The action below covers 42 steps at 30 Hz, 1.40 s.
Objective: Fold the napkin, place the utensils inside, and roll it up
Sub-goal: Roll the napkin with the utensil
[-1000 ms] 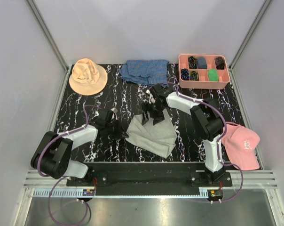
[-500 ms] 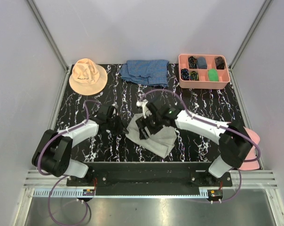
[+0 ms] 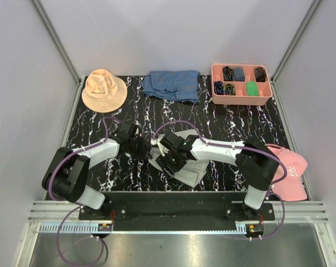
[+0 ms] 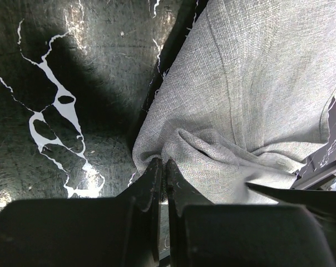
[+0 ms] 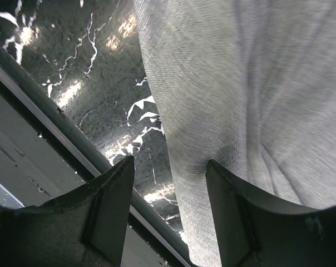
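Over the last second the right arm has swung from the far side of the cloth, across it and down towards the near edge. The right gripper [image 3: 171, 161] now sits low over the near-left part of the light-grey, soft woven cloth napkin [image 3: 191, 171]. The left gripper [image 3: 142, 150] has only edged a little closer.

The napkin lies crumpled and partly doubled over at the middle of the black, white-veined marble-look surface [image 3: 101, 125], with its nearest corner close to the near edge.

The left gripper is clenched on a puckered fold at the napkin's left edge, fingers pressed together and cloth bunched just ahead of them. That looks like an anchor, pinning one side so the cloth cannot slide while the other arm works.

The right gripper's jaws stand apart, straddling the napkin's near-left border with nothing gripped yet. It is probably lining up to take that edge and carry it over for the fold.

The pink-handled utensils do not show in any view, so folding seems to be the step in hand.
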Motion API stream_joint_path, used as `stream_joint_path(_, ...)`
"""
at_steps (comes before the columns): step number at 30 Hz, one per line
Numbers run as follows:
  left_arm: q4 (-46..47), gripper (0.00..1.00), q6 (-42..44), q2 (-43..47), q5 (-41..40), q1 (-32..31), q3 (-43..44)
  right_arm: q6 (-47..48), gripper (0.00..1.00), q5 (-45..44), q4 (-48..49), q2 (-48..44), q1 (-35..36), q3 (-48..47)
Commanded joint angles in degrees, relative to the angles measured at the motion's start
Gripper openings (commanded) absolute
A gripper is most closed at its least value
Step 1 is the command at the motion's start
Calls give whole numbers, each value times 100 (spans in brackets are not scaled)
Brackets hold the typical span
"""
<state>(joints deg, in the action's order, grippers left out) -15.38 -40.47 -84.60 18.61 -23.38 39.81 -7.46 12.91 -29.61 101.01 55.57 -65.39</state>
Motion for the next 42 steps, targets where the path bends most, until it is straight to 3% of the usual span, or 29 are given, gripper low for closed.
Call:
stream_joint_path(1, 35, 0, 92, 13, 81, -18, 229, 35, 66, -314, 113, 295, 173, -290)
stream_joint_path(6, 26, 0, 109, 75, 90, -9, 229, -150, 72, -937, 87, 481, 200, -334)
stream_joint_path(11, 26, 0, 144, 136, 64, 0, 229, -361, 68, -1536, -37, 744, 226, -440)
stream_joint_path(16, 17, 0, 180, 128, 64, 8, 185, -449, 52, -1721, -80, 1104, 270, -475)
stream_joint_path(21, 17, 1, 215, 128, 81, 131, 185, -291, 28, -1336, -177, 1316, 270, -528)
stream_joint_path(24, -35, 16, 232, 215, 72, 298, 194, -72, 14, -897, -361, 1211, 270, -616)
stream_joint_path(25, -36, 31, 232, 311, 64, 342, 185, -10, 11, -765, -405, 1176, 270, -633)
stream_joint_path(27, -131, 42, 241, 452, -15, 456, 176, 165, 5, -310, -598, 1105, 279, -730)
stream_joint_path(32, -387, 68, 250, 997, -331, 580, 53, 421, 0, 579, -994, 1096, 270, -993)
stream_joint_path(35, -317, 79, 110, 1357, -341, 580, -210, 518, 0, 1141, -916, 1087, 235, -1011)
stream_joint_path(42, -107, 82, -14, 1771, -25, 589, -851, 562, 0, 2153, -828, 1280, 24, -1161)
